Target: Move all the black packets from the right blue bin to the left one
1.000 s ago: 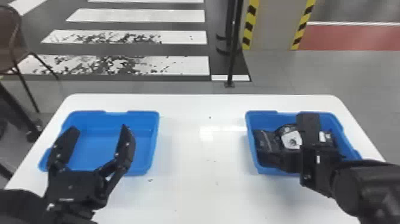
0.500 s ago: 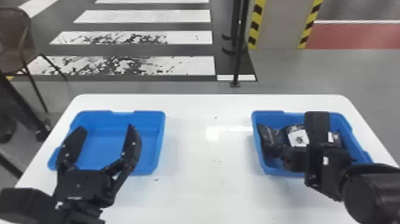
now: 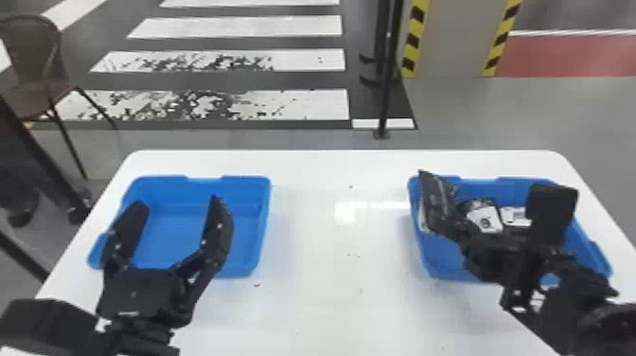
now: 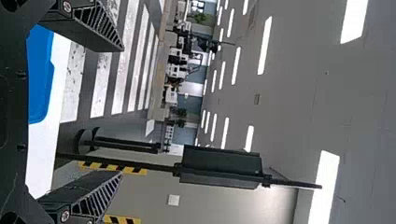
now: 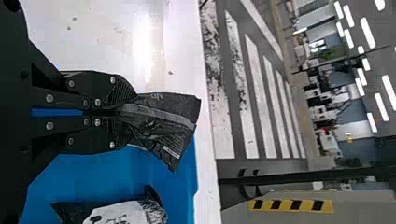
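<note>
Black packet point(image 5: 166, 123) pinched in right gripper point(image 5: 128, 112) over right blue bin point(image 3: 442, 267), more packets point(image 3: 483, 220) inside; left gripper point(image 3: 178, 203) spread, left of bin; none delivered, seemingly.

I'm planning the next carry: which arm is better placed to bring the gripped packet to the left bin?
Right, I'd say: its jaws are closed on the black packet. The left arm's open jaws are empty, at the left blue bin.

We see one creased black packet point(image 3: 436, 196) pinched upright at the right blue bin point(image 3: 487, 187); white-labelled black packets point(image 3: 484, 220) lie inside, well apart from the left blue bin point(image 3: 177, 232).
</note>
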Controlling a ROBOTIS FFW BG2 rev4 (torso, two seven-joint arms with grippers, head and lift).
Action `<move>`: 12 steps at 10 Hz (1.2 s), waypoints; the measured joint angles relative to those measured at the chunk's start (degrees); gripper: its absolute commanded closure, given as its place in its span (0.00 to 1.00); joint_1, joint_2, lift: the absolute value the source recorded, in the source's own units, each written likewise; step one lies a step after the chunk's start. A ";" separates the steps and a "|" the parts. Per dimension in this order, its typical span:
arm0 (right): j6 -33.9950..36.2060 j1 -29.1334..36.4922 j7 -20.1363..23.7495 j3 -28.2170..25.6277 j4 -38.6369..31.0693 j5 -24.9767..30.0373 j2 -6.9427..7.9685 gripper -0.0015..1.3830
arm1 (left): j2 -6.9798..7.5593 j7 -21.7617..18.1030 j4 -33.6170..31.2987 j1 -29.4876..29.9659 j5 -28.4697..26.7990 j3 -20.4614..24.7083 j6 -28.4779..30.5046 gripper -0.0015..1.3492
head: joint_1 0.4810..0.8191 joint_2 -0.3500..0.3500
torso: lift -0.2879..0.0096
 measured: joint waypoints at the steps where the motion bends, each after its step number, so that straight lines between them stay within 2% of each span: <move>1: -7.58 0.73 4.65 -0.56 1.08 -1.16 0.02 0.80 | 0.12 -0.35 0.00 -0.49 2.26 -0.72 1.40 0.07 | 0.63 0.57 | 0.50; 2: -13.87 1.17 7.88 -0.50 1.36 -1.93 -0.14 0.80 | 0.24 -1.53 -0.01 -1.11 4.89 -1.18 3.32 0.07 | 0.63 0.56 | 0.50; 3: -17.94 2.10 8.96 1.55 -0.41 -3.19 -0.92 0.80 | 0.27 -3.23 -0.42 -2.06 6.80 -1.02 5.56 0.07 | 0.63 0.57 | 0.50; 4: -20.03 2.89 9.15 5.50 -2.59 -5.26 -2.25 0.80 | 0.28 -5.28 -1.40 -3.33 8.75 -0.41 9.12 0.07 | 0.63 0.62 | 0.50; 6: -22.04 1.51 9.16 15.45 -4.03 -8.84 -5.37 0.80 | 0.32 -9.13 -4.40 -6.52 11.35 1.03 19.19 0.07 | 0.63 0.73 | 0.50; 7: -22.63 0.13 9.13 19.27 -3.72 -9.68 -6.41 0.80 | 0.45 -10.92 -5.03 -8.14 12.88 1.36 23.34 0.08 | 0.63 0.78 | 0.50; 9: -23.20 -2.49 9.12 24.48 -2.11 -11.37 -7.56 0.80 | 0.55 -13.54 -5.53 -10.13 15.85 1.78 29.92 0.08 | 0.63 0.81 | 0.50; 12: -23.85 -6.58 9.13 32.86 0.03 -14.62 -9.06 0.80 | 0.55 -13.77 -5.62 -10.51 17.41 1.87 33.19 0.10 | 0.63 0.90 | 0.50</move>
